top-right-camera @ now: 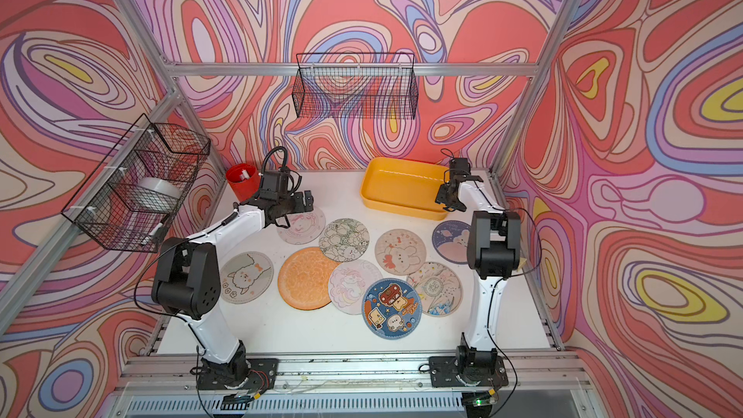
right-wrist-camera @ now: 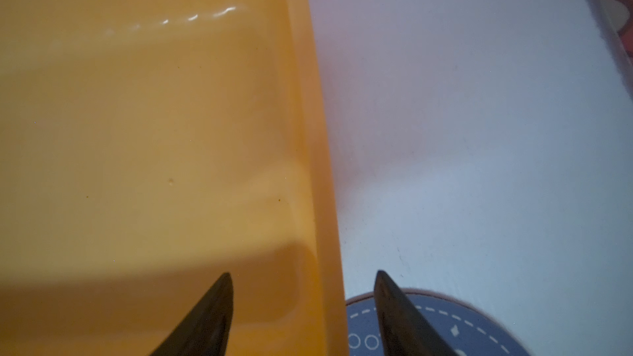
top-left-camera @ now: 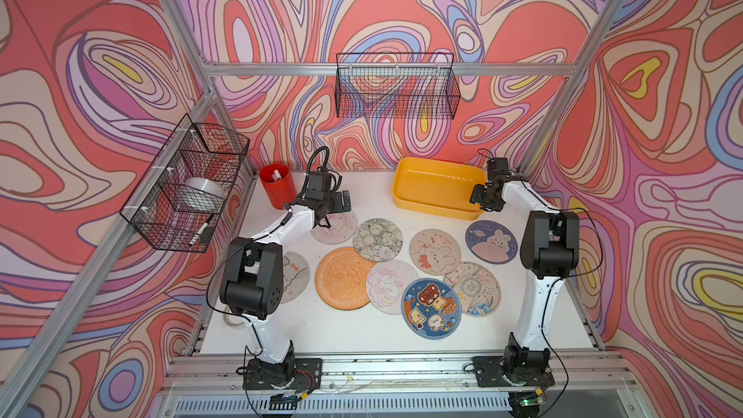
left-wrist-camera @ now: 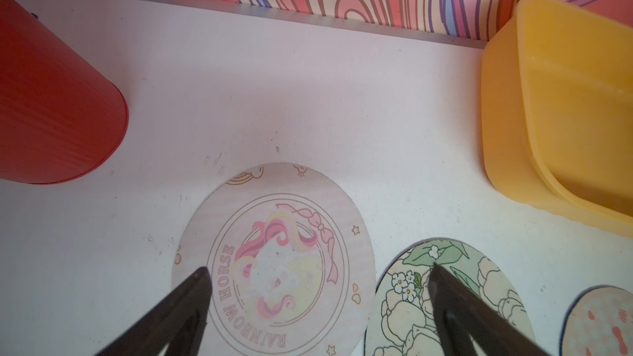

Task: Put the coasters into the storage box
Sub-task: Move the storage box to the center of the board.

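Several coasters lie flat on the white table [top-left-camera: 362, 339]: a pale rainbow-horse coaster [left-wrist-camera: 274, 261], a green floral coaster [top-left-camera: 378, 240], an orange coaster [top-left-camera: 343, 277], a blue cartoon coaster [top-left-camera: 431, 308] and a blue bunny coaster [top-left-camera: 491, 242] among them. The yellow storage box [top-left-camera: 438, 186] stands at the back right with nothing in it. My left gripper [left-wrist-camera: 318, 267] hangs open well above the table by the rainbow-horse coaster, one finger above the green floral one. My right gripper [right-wrist-camera: 302, 272] is open astride the box's right wall [right-wrist-camera: 318, 166], one finger inside, the other above the blue bunny coaster [right-wrist-camera: 428, 330].
A red cup [top-left-camera: 277, 184] stands at the back left, close to my left wrist. A black wire basket [top-left-camera: 189, 186] with a tape roll hangs on the left wall, another basket [top-left-camera: 396, 86] on the back wall. An alpaca coaster [top-right-camera: 247, 277] lies beside my left arm.
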Tool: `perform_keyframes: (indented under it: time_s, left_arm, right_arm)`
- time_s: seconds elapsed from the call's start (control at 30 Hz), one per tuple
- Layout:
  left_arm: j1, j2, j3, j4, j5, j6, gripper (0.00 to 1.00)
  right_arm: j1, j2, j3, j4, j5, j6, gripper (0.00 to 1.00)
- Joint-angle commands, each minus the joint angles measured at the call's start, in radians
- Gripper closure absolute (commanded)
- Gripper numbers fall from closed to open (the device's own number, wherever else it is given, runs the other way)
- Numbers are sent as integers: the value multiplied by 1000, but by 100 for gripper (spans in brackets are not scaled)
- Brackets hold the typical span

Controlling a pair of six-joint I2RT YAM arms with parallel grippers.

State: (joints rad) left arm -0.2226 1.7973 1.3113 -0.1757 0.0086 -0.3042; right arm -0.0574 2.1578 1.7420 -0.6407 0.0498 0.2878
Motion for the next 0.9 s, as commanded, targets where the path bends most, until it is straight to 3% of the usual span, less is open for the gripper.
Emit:
perform_keyframes:
  time_s: [0.0,0.4,0.87]
  left_arm:
    - [0,20,35,-42,27,-22,0]
    - [0,30,46,-60,38,-37,0]
    - [1,27,33,-73,50,-53,0]
  right_arm:
    - [4,31,16,9,-32,-36,41]
    - [4,33,8,44,-57,-97,75]
    - [5,25,-6,83,-130,-125,92]
